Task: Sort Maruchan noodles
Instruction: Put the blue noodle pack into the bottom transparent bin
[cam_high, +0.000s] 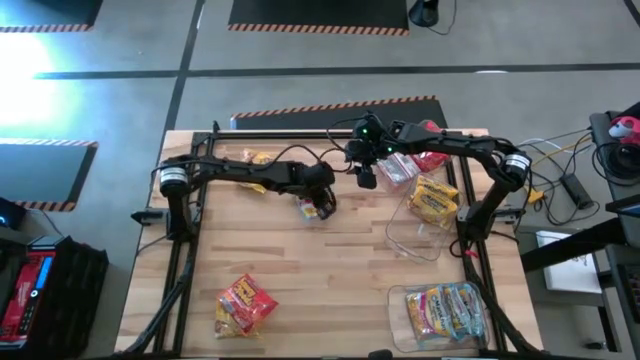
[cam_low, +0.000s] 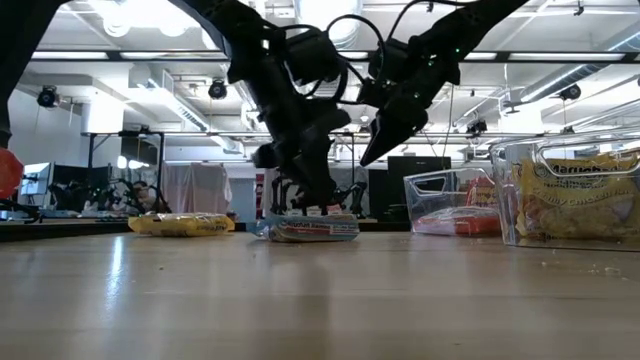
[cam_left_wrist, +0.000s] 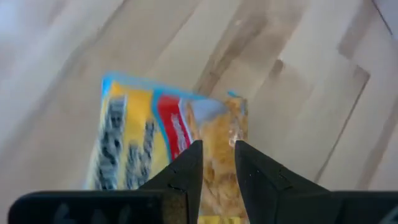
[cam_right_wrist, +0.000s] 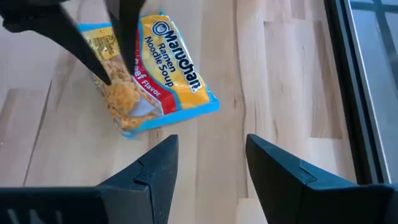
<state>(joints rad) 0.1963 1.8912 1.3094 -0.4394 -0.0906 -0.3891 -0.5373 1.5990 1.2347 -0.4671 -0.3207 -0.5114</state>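
Nearest the high cam, a clear tub (cam_high: 400, 318) at the desk (cam_high: 330, 270) front edge already holds blue-yellow packets (cam_high: 445, 310); another tub (cam_high: 425, 240) w/ a yellow packet (cam_high: 433, 198) sits by the right arm, so we judge sorting partly done, w/ red packets (cam_high: 243, 303) and a yellow one (cam_high: 262, 158) left loose. Left tool (cam_left_wrist: 216, 163) is nearly pressed together, holding nothing above the blue-yellow packet (cam_left_wrist: 168, 149) mid-desk; right tool (cam_right_wrist: 208, 177) hangs spread just beside, empty.
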